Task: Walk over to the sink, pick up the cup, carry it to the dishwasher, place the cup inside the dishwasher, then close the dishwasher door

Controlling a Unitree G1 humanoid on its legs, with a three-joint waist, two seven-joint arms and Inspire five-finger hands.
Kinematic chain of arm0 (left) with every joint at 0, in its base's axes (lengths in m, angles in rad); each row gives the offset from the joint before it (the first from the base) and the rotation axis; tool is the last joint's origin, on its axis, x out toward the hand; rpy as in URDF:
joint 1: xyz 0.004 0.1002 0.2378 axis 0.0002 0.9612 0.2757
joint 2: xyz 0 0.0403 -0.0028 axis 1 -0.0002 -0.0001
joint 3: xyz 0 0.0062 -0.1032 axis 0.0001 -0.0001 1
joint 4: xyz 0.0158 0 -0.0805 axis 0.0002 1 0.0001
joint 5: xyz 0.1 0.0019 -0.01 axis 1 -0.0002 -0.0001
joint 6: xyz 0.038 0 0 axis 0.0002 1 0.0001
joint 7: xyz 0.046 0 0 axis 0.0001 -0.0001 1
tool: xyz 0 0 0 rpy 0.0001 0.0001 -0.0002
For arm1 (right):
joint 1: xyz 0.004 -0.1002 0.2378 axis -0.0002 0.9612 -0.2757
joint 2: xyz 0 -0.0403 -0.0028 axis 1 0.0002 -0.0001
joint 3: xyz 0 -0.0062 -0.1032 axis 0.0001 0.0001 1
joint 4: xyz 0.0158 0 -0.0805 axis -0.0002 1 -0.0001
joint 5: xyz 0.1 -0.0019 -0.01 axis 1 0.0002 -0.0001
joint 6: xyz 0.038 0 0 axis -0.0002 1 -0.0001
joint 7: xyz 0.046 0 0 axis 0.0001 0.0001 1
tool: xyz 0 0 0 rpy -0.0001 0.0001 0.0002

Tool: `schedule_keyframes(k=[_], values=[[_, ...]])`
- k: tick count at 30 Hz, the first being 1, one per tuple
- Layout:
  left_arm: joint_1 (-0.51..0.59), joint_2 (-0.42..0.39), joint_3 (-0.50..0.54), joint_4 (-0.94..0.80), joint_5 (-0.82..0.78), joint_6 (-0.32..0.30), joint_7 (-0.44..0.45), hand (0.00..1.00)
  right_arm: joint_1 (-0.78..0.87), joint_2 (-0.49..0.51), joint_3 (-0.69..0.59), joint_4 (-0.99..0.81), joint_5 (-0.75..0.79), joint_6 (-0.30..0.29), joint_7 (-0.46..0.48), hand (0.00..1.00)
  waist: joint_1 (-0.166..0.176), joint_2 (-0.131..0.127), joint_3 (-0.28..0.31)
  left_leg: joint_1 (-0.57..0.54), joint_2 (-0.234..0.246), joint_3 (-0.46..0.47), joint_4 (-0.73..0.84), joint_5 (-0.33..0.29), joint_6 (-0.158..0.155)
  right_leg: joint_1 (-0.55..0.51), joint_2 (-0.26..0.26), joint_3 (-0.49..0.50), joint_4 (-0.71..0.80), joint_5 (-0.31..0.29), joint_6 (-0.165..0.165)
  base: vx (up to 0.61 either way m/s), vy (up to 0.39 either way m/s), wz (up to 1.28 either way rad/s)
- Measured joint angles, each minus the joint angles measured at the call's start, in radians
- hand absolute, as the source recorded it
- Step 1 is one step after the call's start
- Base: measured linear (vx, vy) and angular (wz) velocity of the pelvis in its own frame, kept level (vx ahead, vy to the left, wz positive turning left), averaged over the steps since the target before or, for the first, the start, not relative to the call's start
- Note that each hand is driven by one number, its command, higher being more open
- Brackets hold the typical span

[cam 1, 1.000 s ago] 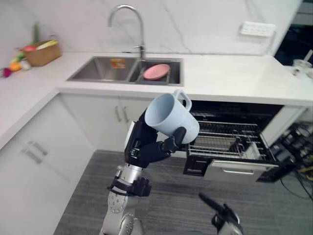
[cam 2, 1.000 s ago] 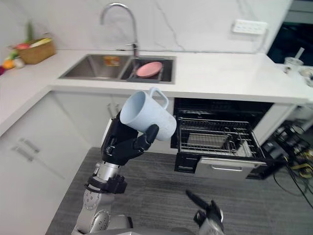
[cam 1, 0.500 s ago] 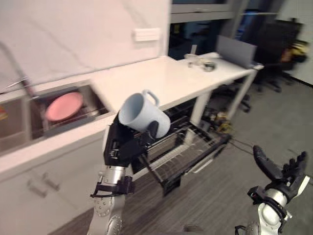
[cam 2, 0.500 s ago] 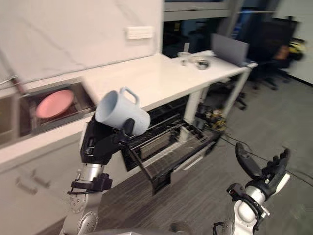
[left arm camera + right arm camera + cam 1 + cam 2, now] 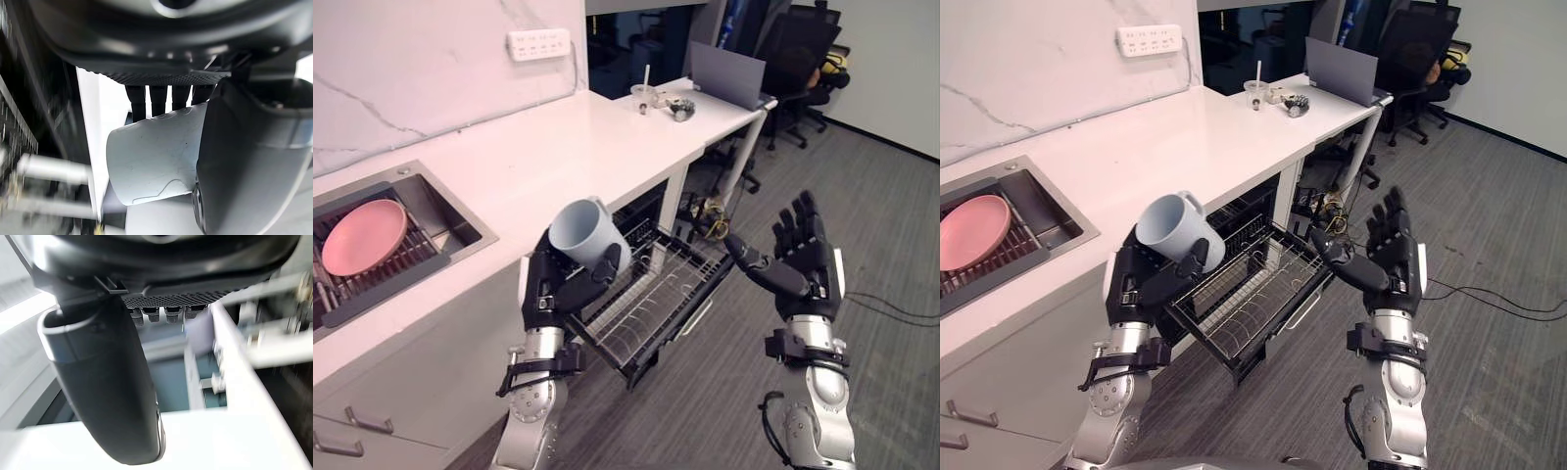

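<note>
One cup (image 5: 588,233), one pink plate (image 5: 362,236)

The rack (image 5: 646,308) juts out from under the counter (image 5: 558,147). At the rack's left end and higher than it, the cup (image 5: 585,231) sits in the left hand (image 5: 558,289). Right of the rack, apart from it, the right hand (image 5: 808,264) is raised. Left of the rack the sink (image 5: 445,213) is set in the counter, with a plate (image 5: 362,235) in it. Behind the rack, a glass (image 5: 646,98) and a laptop (image 5: 726,76) stand on the counter's far end.
</note>
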Motion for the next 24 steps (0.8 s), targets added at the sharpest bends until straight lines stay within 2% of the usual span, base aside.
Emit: schedule_keyframes(k=[2, 12, 19, 24], values=[[0.0, 0.001, 0.0, 0.0, 0.079, 0.001, 0.048, 0.0, -0.001, -0.007, 0.03, -0.024, 0.02, 0.001, 0.064, 1.0, 0.0, 0.0, 0.0, 0.0, -0.003, -0.002, -0.006, 0.0, 0.0, 0.004, -0.001, -0.003, -0.013, 0.004, 0.001, 0.01, 0.009, 0.03], [-0.051, 0.016, -0.05, 0.036, 0.359, 0.024, 0.142, 0.0, -0.054, -0.061, 0.116, -0.064, 0.067, 0.025, 0.177, 1.0, -0.011, 0.011, 0.006, 0.003, -0.021, -0.018, -0.037, 0.017, 0.004, 0.023, -0.008, -0.023, -0.058, 0.022, 0.007, 0.0, -0.003, 0.04], [-0.054, 0.026, -0.079, 0.036, 0.461, 0.025, 0.152, 0.0, -0.074, -0.091, 0.211, -0.068, 0.053, 0.073, 0.195, 1.0, -0.008, 0.033, 0.007, 0.003, -0.032, -0.036, -0.037, 0.018, 0.005, 0.037, -0.02, -0.04, -0.07, 0.025, 0.012, -0.02, -0.011, 0.08], [-0.061, 0.037, -0.128, 0.022, 0.541, 0.025, 0.151, 0.0, -0.075, -0.101, 0.276, -0.068, -0.05, 0.125, 0.17, 1.0, -0.007, 0.049, -0.003, 0.002, -0.036, -0.043, -0.037, 0.018, 0.005, 0.042, -0.024, -0.049, -0.073, 0.026, 0.013, -0.01, -0.032, 0.05]])
